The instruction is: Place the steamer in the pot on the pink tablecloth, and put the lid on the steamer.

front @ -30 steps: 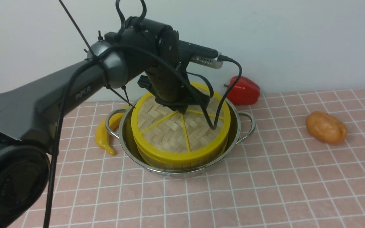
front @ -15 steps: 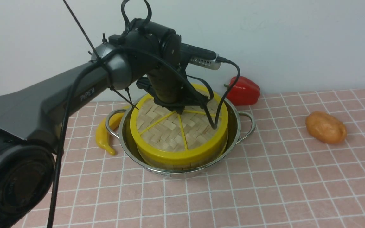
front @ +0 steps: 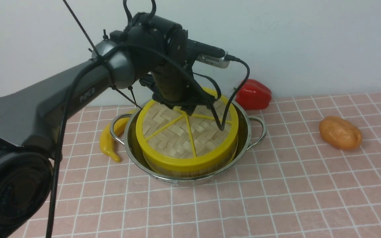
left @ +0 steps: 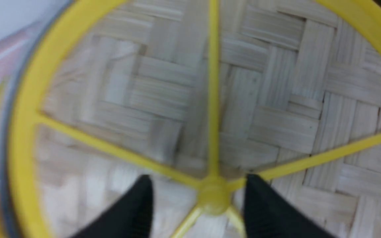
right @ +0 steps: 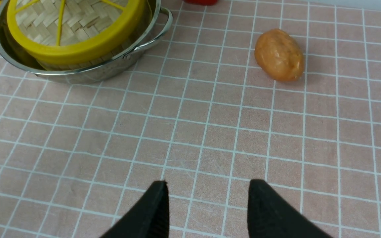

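Here the lid [front: 185, 132] sits on the steamer [front: 180, 172] in the pot [front: 243, 138]; the left wrist view shows the left gripper [left: 198, 178] wide astride its centre; the right gripper [right: 209, 181] gapes empty over the pink tablecloth [right: 210, 132]

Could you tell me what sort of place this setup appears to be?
Likely a lab tabletop staged as a kitchen: a pot with a steamer, pepper and banana on a pink tablecloth, bare wall behind.
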Controlling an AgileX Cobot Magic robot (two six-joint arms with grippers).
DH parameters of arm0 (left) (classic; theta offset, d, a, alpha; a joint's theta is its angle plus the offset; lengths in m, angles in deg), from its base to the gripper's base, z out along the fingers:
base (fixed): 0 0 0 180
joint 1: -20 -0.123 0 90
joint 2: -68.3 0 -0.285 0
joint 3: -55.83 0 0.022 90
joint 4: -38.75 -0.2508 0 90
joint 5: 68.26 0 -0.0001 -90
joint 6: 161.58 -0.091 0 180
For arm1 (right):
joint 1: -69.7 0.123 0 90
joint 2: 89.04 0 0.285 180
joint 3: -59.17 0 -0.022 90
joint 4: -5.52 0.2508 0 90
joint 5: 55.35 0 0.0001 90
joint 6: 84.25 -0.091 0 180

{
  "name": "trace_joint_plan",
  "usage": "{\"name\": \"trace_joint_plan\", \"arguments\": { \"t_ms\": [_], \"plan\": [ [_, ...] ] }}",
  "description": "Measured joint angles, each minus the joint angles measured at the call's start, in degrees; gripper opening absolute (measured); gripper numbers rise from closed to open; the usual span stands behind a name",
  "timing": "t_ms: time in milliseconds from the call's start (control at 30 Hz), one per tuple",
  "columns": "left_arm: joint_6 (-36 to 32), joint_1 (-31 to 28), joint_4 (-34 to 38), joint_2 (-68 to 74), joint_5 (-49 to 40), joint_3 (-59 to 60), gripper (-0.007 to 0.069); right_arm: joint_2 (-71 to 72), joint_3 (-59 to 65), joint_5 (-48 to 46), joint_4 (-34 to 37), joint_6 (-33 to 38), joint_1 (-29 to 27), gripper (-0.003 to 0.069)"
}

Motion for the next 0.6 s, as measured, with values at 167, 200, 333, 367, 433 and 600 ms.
{"name": "trace_joint_plan", "arguments": {
  "t_ms": [167,200,333,367,433,600],
  "plan": [
    [-0.4,0.0,-1.2,-6.6,-6.7,-5.7,0.0622,0.0,0.0,0.0,0.0,0.0,0.0,0.0337],
    [-1.2,0.0,-1.3,-10.1,-7.4,-6.8,0.0664,0.0,0.0,0.0,-0.4,0.0,0.0,0.0336],
    [-3.6,0.0,-1.4,-17.0,-8.3,-5.9,0.0673,0.0,0.0,0.3,-2.9,0.1,0.0,0.0336],
    [-3.9,0.0,-1.3,-17.8,-8.3,-5.5,0.0667,0.0,0.0,0.4,-3.1,0.1,0.0,0.0336],
    [-4.5,0.0,-0.5,-24.7,-8.3,-1.1,0.0584,0.0,0.0,2.6,-5.4,0.2,0.0,0.0336],
    [-4.2,0.0,0.6,-37.7,-8.4,11.5,0.0353,0.0,0.0,5.6,-7.6,0.2,0.0,0.0336]
  ]
}}
